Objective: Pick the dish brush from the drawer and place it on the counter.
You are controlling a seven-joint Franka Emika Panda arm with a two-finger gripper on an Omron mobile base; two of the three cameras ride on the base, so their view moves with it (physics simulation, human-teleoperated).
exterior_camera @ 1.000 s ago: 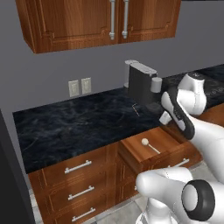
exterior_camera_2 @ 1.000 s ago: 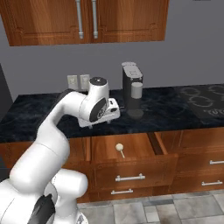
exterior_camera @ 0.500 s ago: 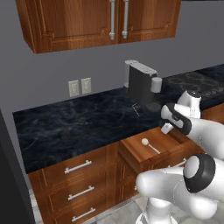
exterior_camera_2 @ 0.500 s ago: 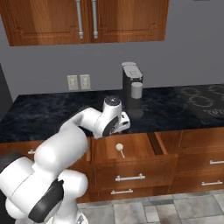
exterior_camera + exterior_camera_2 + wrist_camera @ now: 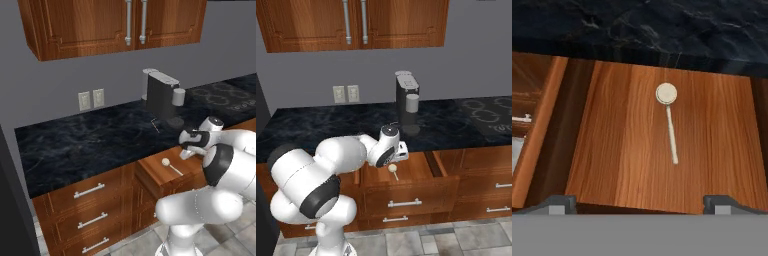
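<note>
The dish brush (image 5: 668, 107) lies flat on the wooden floor of the open drawer (image 5: 612, 150), its round cream head toward the counter (image 5: 662, 25) and its thin handle pointing away from it. My gripper (image 5: 640, 204) hangs above the drawer, open, with nothing between its fingertips (image 5: 559, 202). In the left base view the gripper (image 5: 188, 153) hovers just right of the brush (image 5: 170, 165) over the drawer (image 5: 154, 164). From the right base view the gripper (image 5: 400, 154) sits above the brush (image 5: 393, 171) in the drawer (image 5: 417, 167), below the counter (image 5: 321, 127).
A dark coffee machine (image 5: 162, 97) (image 5: 407, 100) stands on the counter right behind the drawer. The stovetop (image 5: 490, 112) lies to the right. Narrow drawer fronts with silver handles (image 5: 90, 190) stack at the left. Wall outlets (image 5: 92, 99) and upper cabinets (image 5: 120, 22) are above.
My arm has swung down and forward from above the counter to over the open drawer. The jaws stayed open and the brush has not moved.
</note>
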